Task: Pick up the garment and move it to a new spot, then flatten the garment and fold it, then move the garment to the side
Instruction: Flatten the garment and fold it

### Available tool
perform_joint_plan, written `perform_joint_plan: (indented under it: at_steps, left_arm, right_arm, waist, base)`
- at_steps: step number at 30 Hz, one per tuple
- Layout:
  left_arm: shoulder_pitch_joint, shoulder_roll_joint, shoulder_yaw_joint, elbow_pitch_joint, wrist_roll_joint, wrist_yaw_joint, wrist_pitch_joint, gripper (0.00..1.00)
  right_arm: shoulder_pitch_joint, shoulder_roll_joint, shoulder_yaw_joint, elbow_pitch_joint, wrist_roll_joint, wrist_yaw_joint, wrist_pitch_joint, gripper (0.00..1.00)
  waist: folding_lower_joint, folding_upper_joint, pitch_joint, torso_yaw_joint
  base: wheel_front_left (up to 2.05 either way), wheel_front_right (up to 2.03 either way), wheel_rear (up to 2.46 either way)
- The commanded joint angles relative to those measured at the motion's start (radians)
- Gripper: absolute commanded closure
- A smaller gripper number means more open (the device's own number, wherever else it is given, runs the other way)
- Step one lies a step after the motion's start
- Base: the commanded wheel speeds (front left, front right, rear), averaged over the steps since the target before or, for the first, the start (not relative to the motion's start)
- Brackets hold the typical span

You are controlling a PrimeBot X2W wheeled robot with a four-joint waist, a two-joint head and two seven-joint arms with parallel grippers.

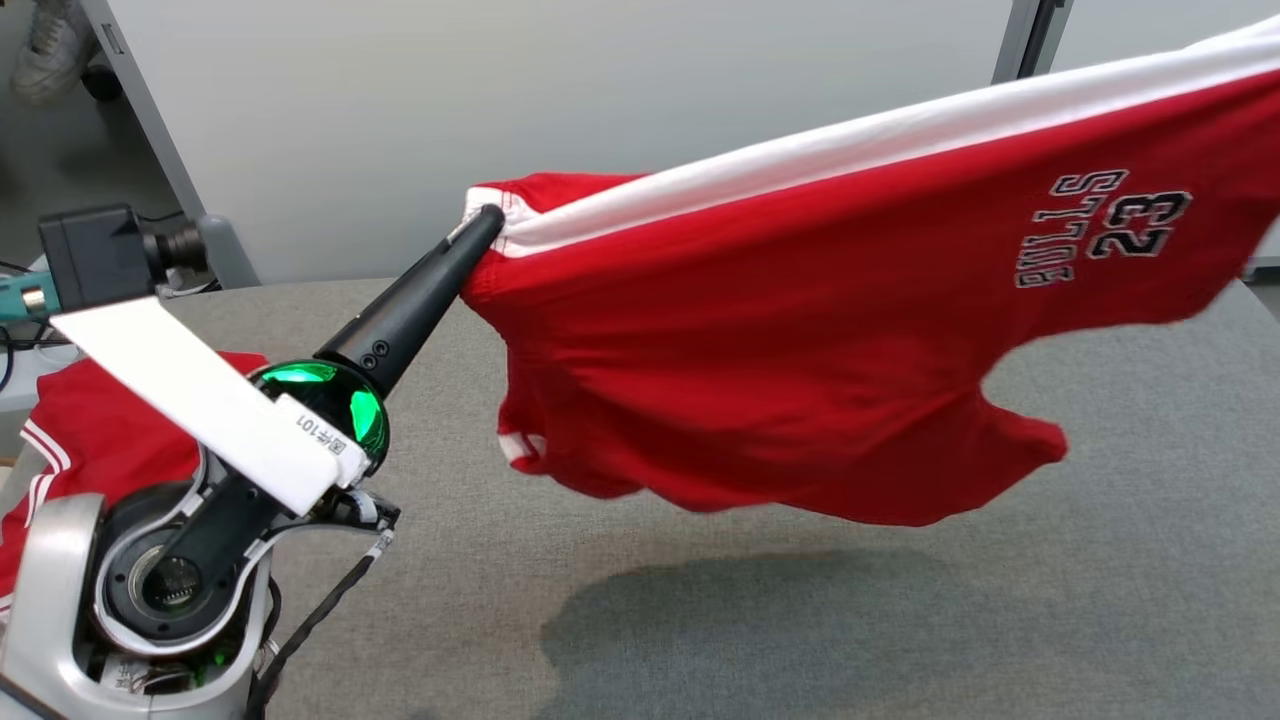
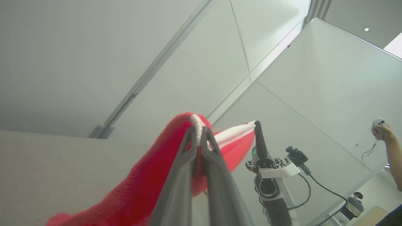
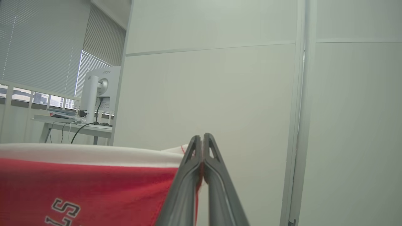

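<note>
Red Bulls shorts [image 1: 800,350] hang in the air across centre and right of the head view, stretched by the white stripe edge, clear of the grey surface [image 1: 1100,560]. Left end effector [image 1: 488,220] is pinched on the left corner and right end effector [image 3: 202,138] is clamped on the other end. For a flat drop I'd lower both ends level with the span taut, lay the loose bottom hem down first, and steer clear of the other red garment [image 1: 90,430] at lower left.
</note>
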Motion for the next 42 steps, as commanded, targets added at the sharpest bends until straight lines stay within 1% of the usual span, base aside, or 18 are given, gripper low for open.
perform_joint_plan:
  at_steps: [1, 3, 6, 9, 10, 12, 14, 15, 17, 18, 20, 23, 26, 30, 31, 34, 36, 42]
  left_arm:
    - [-0.062, 0.027, 0.045, -0.025, 0.004, 0.015, 0.006, 1.0]
    - [-0.075, 0.034, 0.024, 0.004, 0.028, 0.02, 0.01, 1.0]
    - [-0.136, 0.022, -0.016, 0.144, 0.085, -0.016, -0.026, 1.0]
    - [-0.265, 0.0, -0.057, 0.366, 0.179, -0.096, -0.114, 1.0]
    - [-0.321, -0.005, -0.07, 0.445, 0.217, -0.131, -0.155, 1.0]
    - [-0.44, -0.029, -0.083, 0.602, 0.268, -0.213, -0.247, 1.0]
    - [-0.567, -0.05, -0.092, 0.729, 0.32, -0.284, -0.359, 1.0]
    - [-0.622, -0.062, -0.088, 0.776, 0.324, -0.308, -0.42, 1.0]
    - [-0.701, -0.076, -0.091, 0.852, 0.32, -0.331, -0.503, 1.0]
    - [-0.72, -0.08, -0.101, 0.877, 0.305, -0.336, -0.521, 1.0]
    - [-0.718, -0.075, -0.156, 0.865, 0.26, -0.338, -0.527, 1.0]
    - [-0.617, -0.02, -0.278, 0.801, 0.198, -0.339, -0.539, 1.0]
    - [-0.499, 0.03, -0.399, 0.768, 0.155, -0.339, -0.59, 1.0]
    - [-0.384, 0.067, -0.553, 0.791, 0.122, -0.339, -0.701, 1.0]
    - [-0.384, 0.067, -0.553, 0.791, 0.122, -0.339, -0.701, 1.0]
    - [-0.344, 0.081, -0.649, 0.831, 0.101, -0.339, -0.787, 1.0]
    - [-0.326, 0.087, -0.699, 0.832, 0.077, -0.339, -0.825, 1.0]
    - [-0.256, 0.148, -0.792, 0.731, 0.035, -0.339, -0.867, 1.0]
  right_arm:
    - [0.026, -0.018, -0.011, -0.02, 0.015, 0.0, 0.016, 1.0]
    - [0.02, -0.002, -0.005, -0.013, 0.012, 0.0, 0.052, 1.0]
    - [-0.055, 0.067, 0.079, 0.065, -0.004, 0.0, 0.121, 1.0]
    - [-0.218, 0.177, 0.203, 0.229, -0.029, 0.0, 0.17, 1.0]
    - [-0.284, 0.218, 0.241, 0.296, -0.03, 0.0, 0.174, 1.0]
    - [-0.422, 0.276, 0.296, 0.437, -0.06, 0.0, 0.127, 1.0]
    - [-0.557, 0.308, 0.296, 0.56, -0.104, 0.0, 0.025, 1.0]
    - [-0.611, 0.322, 0.29, 0.602, -0.122, 0.0, 0.0, 1.0]
    - [-0.685, 0.333, 0.3, 0.638, -0.165, 0.0, -0.015, 1.0]
    - [-0.703, 0.331, 0.308, 0.632, -0.187, 0.0, -0.016, 1.0]
    - [-0.687, 0.322, 0.333, 0.618, -0.213, 0.0, -0.016, 1.0]
    - [-0.593, 0.29, 0.394, 0.613, -0.22, 0.0, -0.016, 1.0]
    - [-0.472, 0.263, 0.418, 0.606, -0.187, 0.0, -0.017, 1.0]
    - [-0.325, 0.258, 0.399, 0.621, -0.135, 0.0, -0.017, 1.0]
    - [-0.325, 0.258, 0.399, 0.621, -0.135, 0.0, -0.017, 1.0]
    - [-0.24, 0.271, 0.385, 0.627, -0.112, 0.0, -0.017, 1.0]
    - [-0.194, 0.274, 0.364, 0.616, -0.102, 0.0, -0.017, 1.0]
    - [-0.034, 0.241, 0.289, 0.544, -0.115, 0.0, -0.017, 1.0]
  waist:
    - [0.0, 0.0, 0.005, 0.0]
    - [0.0, 0.0, 0.017, 0.001]
    - [0.0, 0.0, 0.038, -0.001]
    - [0.0, 0.0, 0.051, -0.016]
    - [0.0, 0.0, 0.053, -0.023]
    - [0.0, 0.0, 0.051, -0.033]
    - [0.0, 0.0, 0.057, -0.031]
    - [0.0, 0.0, 0.059, -0.03]
    - [0.0, 0.0, 0.069, -0.029]
    - [0.0, 0.0, 0.075, -0.029]
    - [0.0, 0.0, 0.089, -0.032]
    - [0.0, 0.0, 0.121, -0.032]
    - [0.0, 0.0, 0.174, -0.029]
    - [0.0, 0.0, 0.25, -0.031]
    - [0.0, 0.0, 0.25, -0.031]
    - [0.0, 0.0, 0.283, -0.037]
    - [0.0, 0.0, 0.291, -0.037]
    - [0.0, 0.0, 0.264, -0.018]
  base:
    - [0.0, 0.0, 0.0]
    - [0.0, 0.0, 0.0]
    - [0.0, 0.0, 0.0]
    - [0.0, 0.0, 0.0]
    - [0.0, 0.0, 0.0]
    - [0.0, 0.0, 0.0]
    - [0.0, 0.0, 0.0]
    - [0.0, 0.0, 0.0]
    - [0.0, 0.0, 0.0]
    - [0.0, 0.0, 0.0]
    - [0.0, 0.0, 0.0]
    - [0.0, 0.0, 0.0]
    - [0.0, 0.0, 0.0]
    - [0.0, 0.0, 0.0]
    - [0.0, 0.0, 0.0]
    - [0.0, 0.0, 0.0]
    - [0.0, 0.0, 0.0]
    - [0.0, 0.0, 0.0]
